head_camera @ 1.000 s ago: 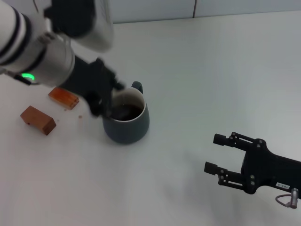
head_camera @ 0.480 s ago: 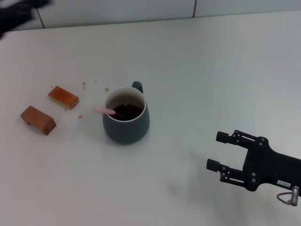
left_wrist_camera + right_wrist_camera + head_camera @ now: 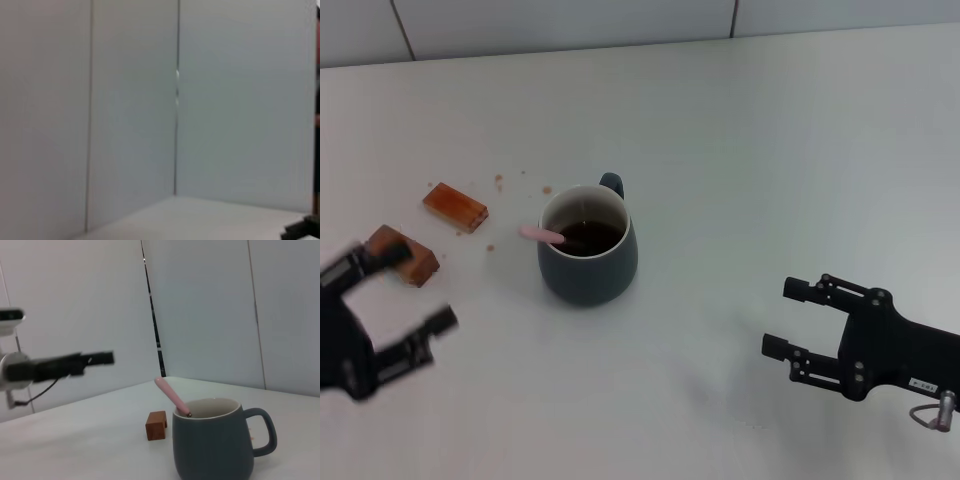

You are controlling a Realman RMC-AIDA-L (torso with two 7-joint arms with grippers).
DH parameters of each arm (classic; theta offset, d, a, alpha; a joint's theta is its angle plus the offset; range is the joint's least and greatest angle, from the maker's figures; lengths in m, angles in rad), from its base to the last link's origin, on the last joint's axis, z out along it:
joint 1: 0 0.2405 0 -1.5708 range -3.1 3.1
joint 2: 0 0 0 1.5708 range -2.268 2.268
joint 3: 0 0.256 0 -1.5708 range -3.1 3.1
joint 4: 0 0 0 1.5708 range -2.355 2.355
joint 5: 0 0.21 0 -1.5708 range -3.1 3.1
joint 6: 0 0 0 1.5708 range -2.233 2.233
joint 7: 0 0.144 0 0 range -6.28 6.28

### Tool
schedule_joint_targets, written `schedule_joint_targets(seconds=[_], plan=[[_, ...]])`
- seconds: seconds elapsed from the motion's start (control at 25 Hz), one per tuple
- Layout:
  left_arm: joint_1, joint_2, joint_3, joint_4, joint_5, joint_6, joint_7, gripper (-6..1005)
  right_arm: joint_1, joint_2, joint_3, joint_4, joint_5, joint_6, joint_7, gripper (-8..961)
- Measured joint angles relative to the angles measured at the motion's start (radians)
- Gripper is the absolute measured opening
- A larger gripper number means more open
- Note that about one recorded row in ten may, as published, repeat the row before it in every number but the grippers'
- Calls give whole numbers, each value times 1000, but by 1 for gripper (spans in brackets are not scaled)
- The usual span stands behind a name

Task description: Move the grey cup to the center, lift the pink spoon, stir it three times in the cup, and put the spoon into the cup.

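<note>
Two grippers nearest, low over the white table [image 3: 740,150]. Right gripper [image 3: 792,319] at the near right, fingers [image 3: 808,291] spread apart and holding nothing, pointed toward the middle, well apart from the cup. Left gripper [image 3: 398,296] at the near left, blurred, fingers [image 3: 428,328] also apart and empty, its upper fingertip just in front of the nearer brown block [image 3: 402,255]; contact with the block impossible to tell. Seen again from the right wrist as a blurred dark bar [image 3: 60,365] hanging above the table, off to the side of the cup.

Farther in, near the middle of the table: grey cup [image 3: 588,246], upright, dark liquid [image 3: 588,237] inside a white interior, small loop handle [image 3: 611,184] turned to the far side. Pink spoon [image 3: 542,234] standing in the cup, bowl end down in the liquid, handle leaning on the rim and sticking out toward the robot's left. Same from the right wrist: cup [image 3: 212,442] upright, spoon [image 3: 171,396] slanting up out of it.

Beyond the nearer block, second brown block [image 3: 455,206] lying flat, apart from both the first block and the cup. Few brown crumbs [image 3: 499,181] scattered between that block and the cup.

Farthest back, pale wall panels [image 3: 570,20] along the table edge. From the left wrist, wall panels [image 3: 225,100], a strip of table, a black fingertip and a sliver of background at the right edge.
</note>
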Motion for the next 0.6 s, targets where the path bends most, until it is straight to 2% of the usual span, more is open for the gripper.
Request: schedule_joint_targets(seconds=[0.04,0.28,0.6], plan=[[19,0,-5,-21,40,6,20,813,0,-1,0,-2,-1,1,0,762],[48,12,-8,-83,52,5,72,813,5,-1,-3,-5,-3,15,0,762],[48,-1,-3,-102,75,-7,132,813,10,0,-8,-5,-4,20,0,761]])
